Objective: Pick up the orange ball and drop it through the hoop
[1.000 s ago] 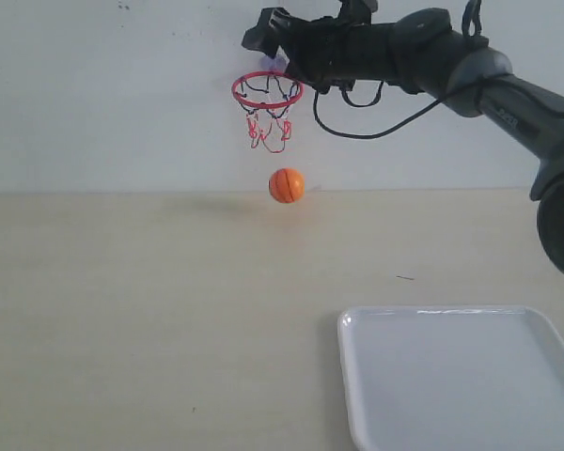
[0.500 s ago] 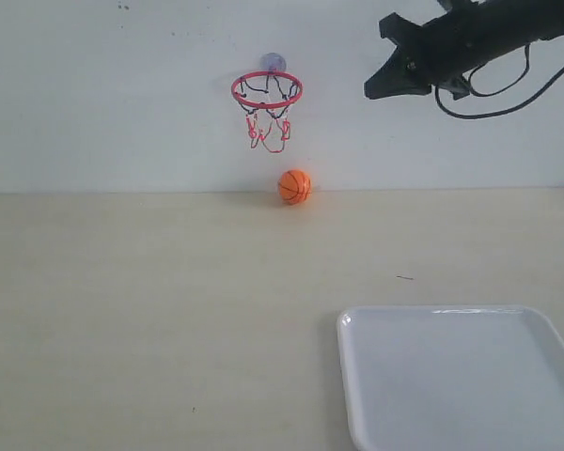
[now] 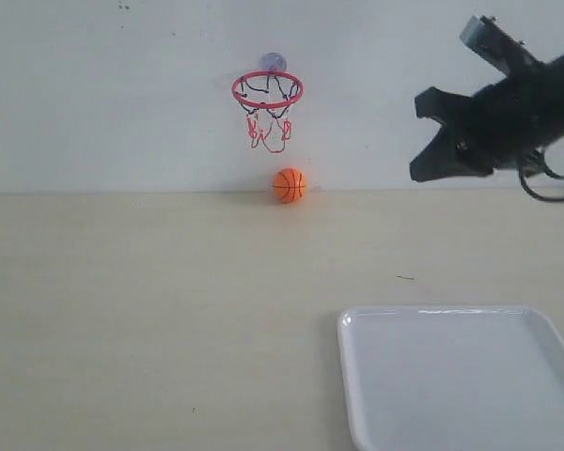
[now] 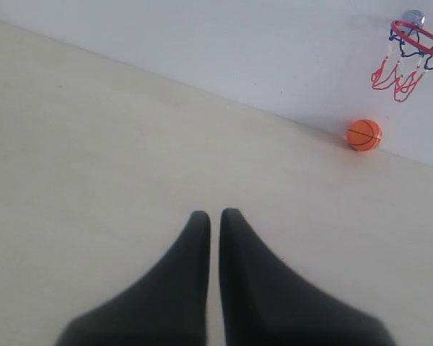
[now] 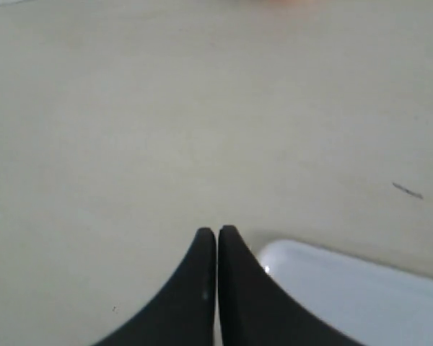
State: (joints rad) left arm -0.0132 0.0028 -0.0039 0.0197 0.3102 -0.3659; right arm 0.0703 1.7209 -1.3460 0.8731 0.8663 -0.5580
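Observation:
The orange ball (image 3: 289,185) lies on the table against the back wall, just below and slightly right of the hoop (image 3: 267,90), whose red rim and net hang from a suction cup on the wall. The left wrist view also shows the ball (image 4: 364,135) and the hoop (image 4: 418,37), both far from my left gripper (image 4: 214,215), which is shut and empty over bare table. My right gripper (image 3: 416,173) hangs in the air well to the right of the hoop, and in its own wrist view the right gripper (image 5: 216,232) is shut with nothing in it.
A white tray (image 3: 451,376) sits at the front right of the table, and its corner (image 5: 332,281) shows beside the right fingers. The beige table (image 3: 150,310) ends at the white wall behind.
The ball has come to rest on the table below the hoop. My right arm has swung away from the rim to the right and down.

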